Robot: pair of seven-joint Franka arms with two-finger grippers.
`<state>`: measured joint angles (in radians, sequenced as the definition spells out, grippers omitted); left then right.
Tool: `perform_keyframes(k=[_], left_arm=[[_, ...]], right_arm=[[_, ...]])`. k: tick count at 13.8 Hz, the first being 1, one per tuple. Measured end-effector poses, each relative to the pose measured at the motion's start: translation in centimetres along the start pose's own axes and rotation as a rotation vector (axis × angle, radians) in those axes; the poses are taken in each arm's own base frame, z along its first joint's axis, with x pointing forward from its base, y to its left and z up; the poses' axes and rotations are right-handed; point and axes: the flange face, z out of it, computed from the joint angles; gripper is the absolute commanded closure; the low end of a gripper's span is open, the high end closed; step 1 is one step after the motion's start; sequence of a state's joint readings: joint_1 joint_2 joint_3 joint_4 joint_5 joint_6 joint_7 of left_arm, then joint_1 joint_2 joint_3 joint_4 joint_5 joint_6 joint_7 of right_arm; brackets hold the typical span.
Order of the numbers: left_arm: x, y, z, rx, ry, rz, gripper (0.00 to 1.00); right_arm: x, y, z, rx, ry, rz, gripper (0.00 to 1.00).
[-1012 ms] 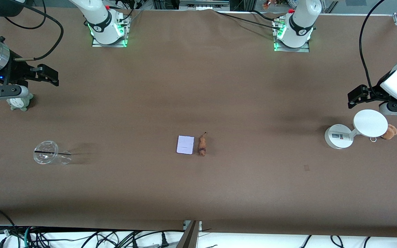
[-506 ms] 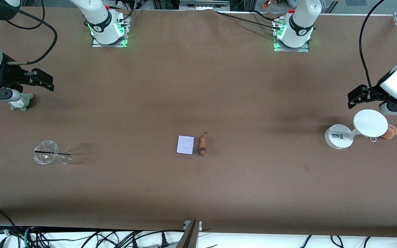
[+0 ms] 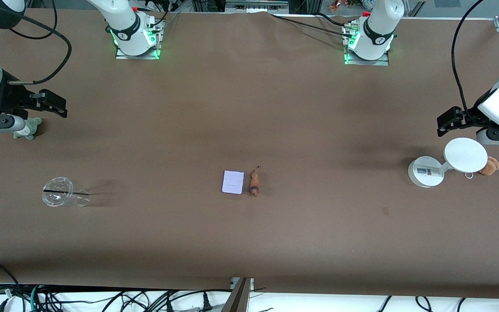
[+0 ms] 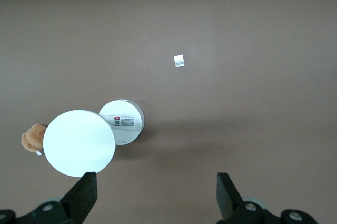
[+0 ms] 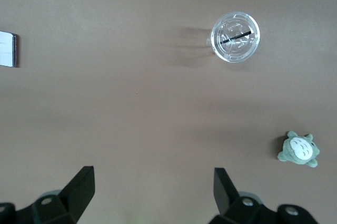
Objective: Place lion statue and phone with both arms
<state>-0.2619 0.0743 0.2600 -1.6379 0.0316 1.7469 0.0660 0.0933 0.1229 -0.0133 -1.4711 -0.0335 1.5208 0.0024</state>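
The phone (image 3: 233, 182), a flat pale lavender-white rectangle, lies at the middle of the table. The lion statue (image 3: 254, 183), small and orange-brown, lies right beside it toward the left arm's end. One edge of the phone shows in the right wrist view (image 5: 7, 49). My right gripper (image 3: 54, 106) is open and empty over the table at the right arm's end, by a grey-green plush; its fingers stand wide apart in its wrist view (image 5: 152, 192). My left gripper (image 3: 446, 121) is open and empty over the table at the left arm's end, beside a white stand (image 4: 157, 195).
A clear plastic cup (image 3: 61, 197) stands upright toward the right arm's end. The grey-green plush (image 3: 28, 129) sits under the right arm. A white round-based stand (image 3: 465, 155) and a tan plush (image 3: 490, 166) stand at the left arm's end.
My right gripper has drawn back toward the right arm's end of the table, away from the middle. The left arm, phone and lion statue have not moved.
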Motion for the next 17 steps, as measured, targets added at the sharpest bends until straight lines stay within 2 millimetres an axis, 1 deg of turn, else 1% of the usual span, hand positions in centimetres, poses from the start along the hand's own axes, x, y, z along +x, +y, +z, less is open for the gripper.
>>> perform_keyframes(k=[17], left_arm=[[-0.08,0.14,0.24,0.000,-0.015,0.001,0.00]], right_arm=[[0.00,-0.37,-0.02,0.000,0.000,-0.007,0.00]])
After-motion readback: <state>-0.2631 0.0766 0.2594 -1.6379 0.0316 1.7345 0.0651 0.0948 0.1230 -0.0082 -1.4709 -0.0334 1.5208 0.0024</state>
